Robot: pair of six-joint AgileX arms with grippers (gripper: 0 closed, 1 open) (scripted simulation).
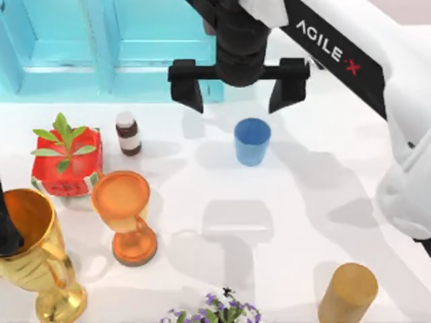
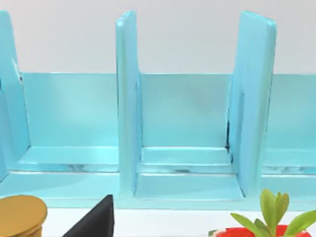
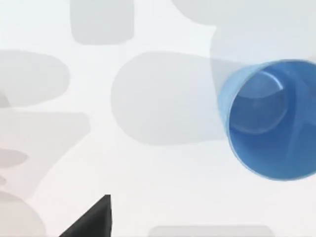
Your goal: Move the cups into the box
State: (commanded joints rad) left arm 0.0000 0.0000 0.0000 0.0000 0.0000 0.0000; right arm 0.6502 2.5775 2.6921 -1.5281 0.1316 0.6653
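Observation:
One blue cup [image 1: 252,141] stands upright and empty on the white table, right of centre toward the back; I also see into the cup [image 3: 269,118] in the right wrist view. My right gripper [image 1: 237,104] hangs open just behind it, high above the table, nothing between its wide-spread fingers [image 1: 192,91]. The light-blue box [image 1: 101,47], split by upright dividers [image 2: 128,103], runs along the back left. My left arm [image 1: 8,225] is parked at the left edge behind the gold goblet; one dark finger [image 2: 96,222] shows, set as wide as the right one, holding nothing.
A gold goblet [image 1: 34,249] and an orange goblet [image 1: 124,208] stand front left. A red carton with a green plant [image 1: 66,158] and a brown bottle [image 1: 128,133] sit before the box. An amber cylinder [image 1: 347,293] and purple flowers [image 1: 215,313] line the front edge.

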